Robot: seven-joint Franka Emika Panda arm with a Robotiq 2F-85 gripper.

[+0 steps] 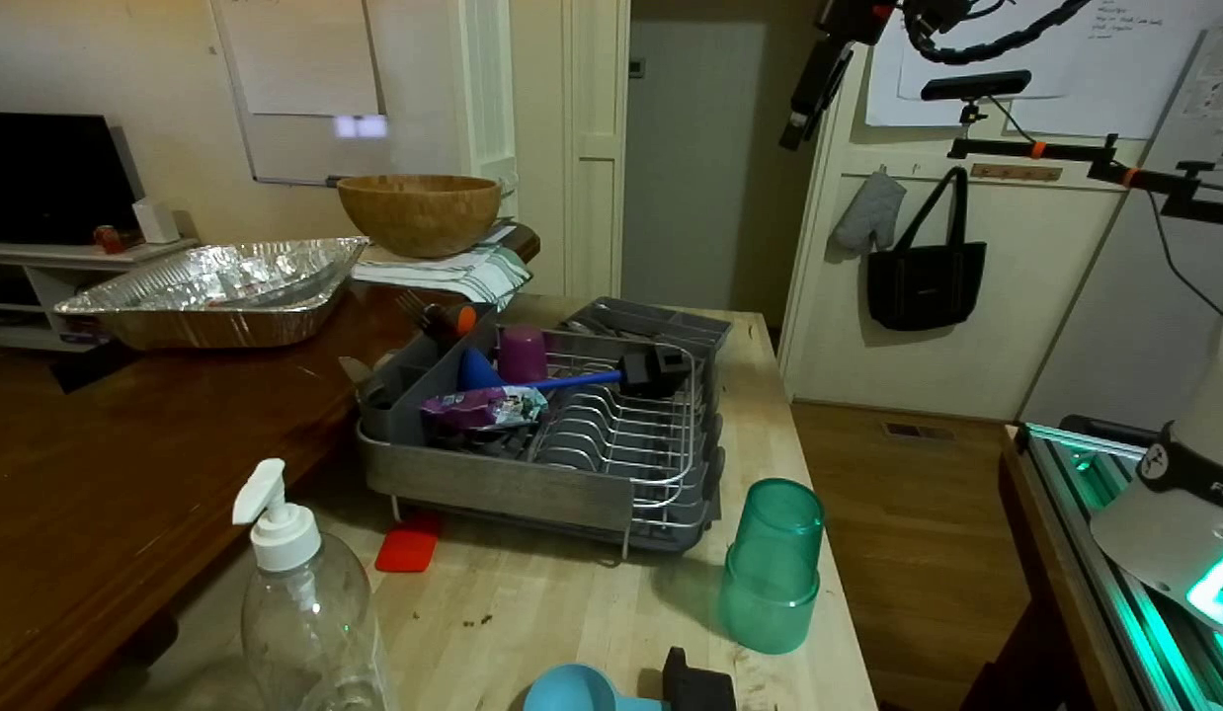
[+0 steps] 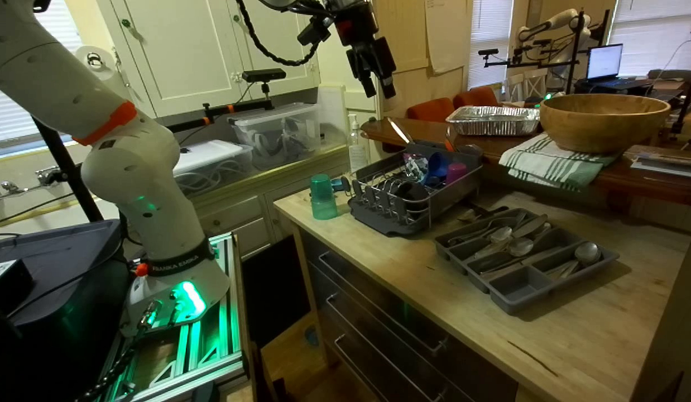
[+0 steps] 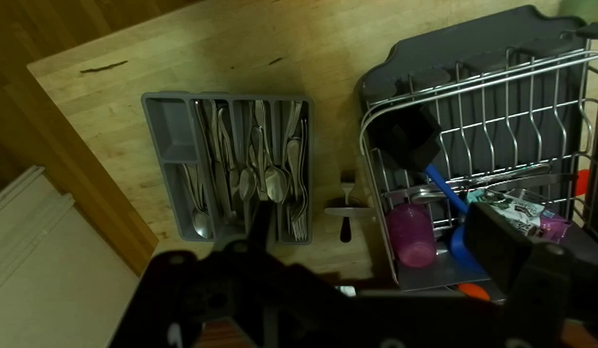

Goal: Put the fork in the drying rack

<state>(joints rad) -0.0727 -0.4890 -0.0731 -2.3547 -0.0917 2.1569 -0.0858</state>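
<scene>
Wrist view, fork [image 3: 347, 190] (knife [image 3: 353, 212] lying across it) between cutlery tray [image 3: 173, 128] and drying rack [image 3: 472, 111], gripper [image 3: 371, 217] spread wide

One drying rack [image 1: 532, 484], one cutlery tray [image 2: 518, 287], one fork [image 3: 347, 194] between them.
The tray has five compartments [image 3: 171, 128], its cutlery [image 3: 276, 184] too jumbled to count; there are two stacked green cups [image 1: 773, 563], one purple cup [image 3: 412, 237], one pump bottle [image 1: 305, 602], one wooden bowl [image 2: 602, 123], two orange chairs [image 2: 432, 109], two clear storage bins [image 2: 278, 131], one black bag [image 1: 926, 284] and one grey oven mitt [image 1: 870, 214].
</scene>
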